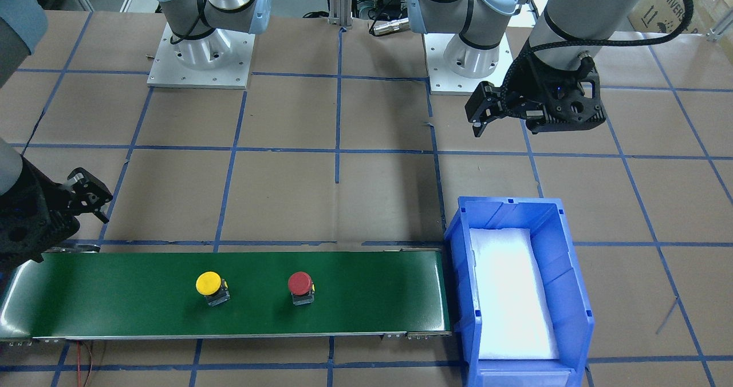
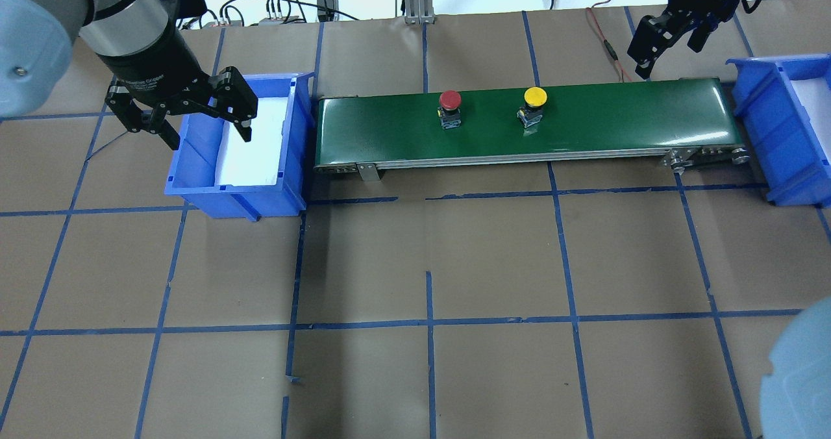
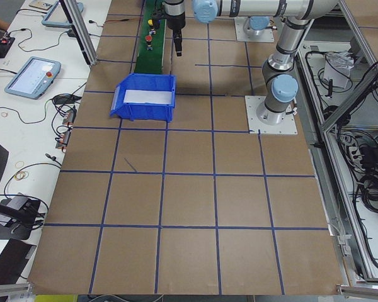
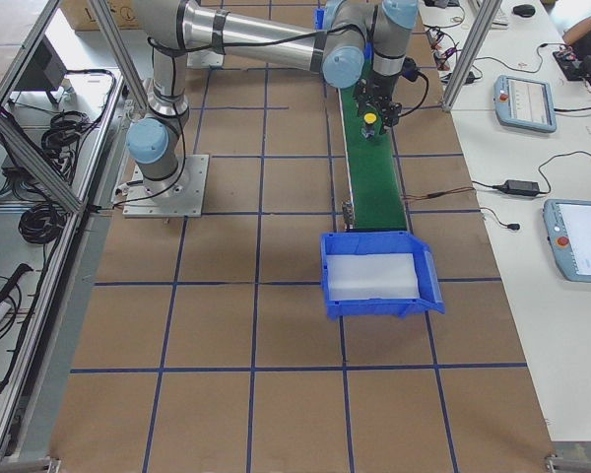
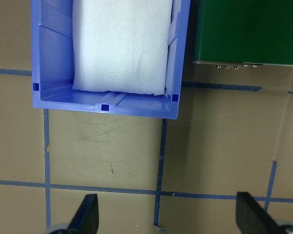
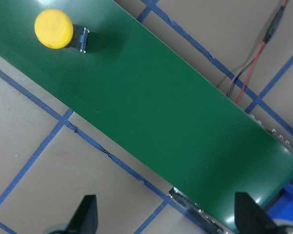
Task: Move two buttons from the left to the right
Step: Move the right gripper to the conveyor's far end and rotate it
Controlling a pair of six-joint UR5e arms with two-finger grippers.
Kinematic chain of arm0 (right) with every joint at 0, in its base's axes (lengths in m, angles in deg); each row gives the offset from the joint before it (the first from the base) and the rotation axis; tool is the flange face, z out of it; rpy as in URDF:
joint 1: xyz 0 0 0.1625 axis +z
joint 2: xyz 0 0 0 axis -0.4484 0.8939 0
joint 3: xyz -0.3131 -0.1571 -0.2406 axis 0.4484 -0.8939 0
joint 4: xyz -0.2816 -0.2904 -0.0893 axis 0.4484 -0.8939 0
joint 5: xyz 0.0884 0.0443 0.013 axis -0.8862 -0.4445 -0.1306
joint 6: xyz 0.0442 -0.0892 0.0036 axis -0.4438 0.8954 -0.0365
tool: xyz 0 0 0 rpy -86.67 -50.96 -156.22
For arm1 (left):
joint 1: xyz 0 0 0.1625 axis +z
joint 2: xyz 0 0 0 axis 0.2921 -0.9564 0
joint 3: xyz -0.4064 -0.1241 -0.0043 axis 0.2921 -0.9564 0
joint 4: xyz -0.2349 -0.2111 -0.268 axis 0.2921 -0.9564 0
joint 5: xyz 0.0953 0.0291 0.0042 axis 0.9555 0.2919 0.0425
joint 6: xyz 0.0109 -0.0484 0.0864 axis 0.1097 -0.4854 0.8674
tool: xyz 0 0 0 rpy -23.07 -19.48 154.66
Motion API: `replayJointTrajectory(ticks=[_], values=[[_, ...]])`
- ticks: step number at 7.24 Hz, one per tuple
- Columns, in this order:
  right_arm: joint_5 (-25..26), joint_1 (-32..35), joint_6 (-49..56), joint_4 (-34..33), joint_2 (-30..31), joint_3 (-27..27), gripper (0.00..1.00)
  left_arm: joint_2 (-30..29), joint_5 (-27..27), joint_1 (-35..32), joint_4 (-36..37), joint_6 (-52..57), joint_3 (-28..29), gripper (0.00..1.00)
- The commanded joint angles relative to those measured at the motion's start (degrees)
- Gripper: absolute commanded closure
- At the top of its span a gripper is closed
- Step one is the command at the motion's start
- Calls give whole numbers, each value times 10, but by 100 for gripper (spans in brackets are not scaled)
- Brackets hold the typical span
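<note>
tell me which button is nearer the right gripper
The yellow-capped button. It stands on the green belt on the side toward the right gripper; the red-capped button stands farther along, toward the left gripper.

Brown table top [image 2: 493,263] w/ blue tape grid [image 2: 430,322]; white side benches [image 3: 25,145] w/ tablets [image 3: 28,75]; alu frame posts [image 3: 79,28].

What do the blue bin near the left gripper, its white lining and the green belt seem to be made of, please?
Blue bin: glossy moulded plastic, ribbed walls. White lining: probably foam sheet, matte, textured. Green belt: likely rubber or PVC, smooth, slight sheen.
</note>
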Motion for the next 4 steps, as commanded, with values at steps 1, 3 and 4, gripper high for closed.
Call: replayJointTrajectory(ticks=[1, 3, 4], values=[[-17, -20, 127, -26, -9, 14, 0, 0, 0, 1, 1, 1, 0, 0], [-17, -39, 158, -60, -8, 39, 0, 0, 0, 1, 1, 0, 0, 0], [-16, -47, 160, -60, -9, 49, 0, 0, 0, 1, 6, 1, 0, 0]])
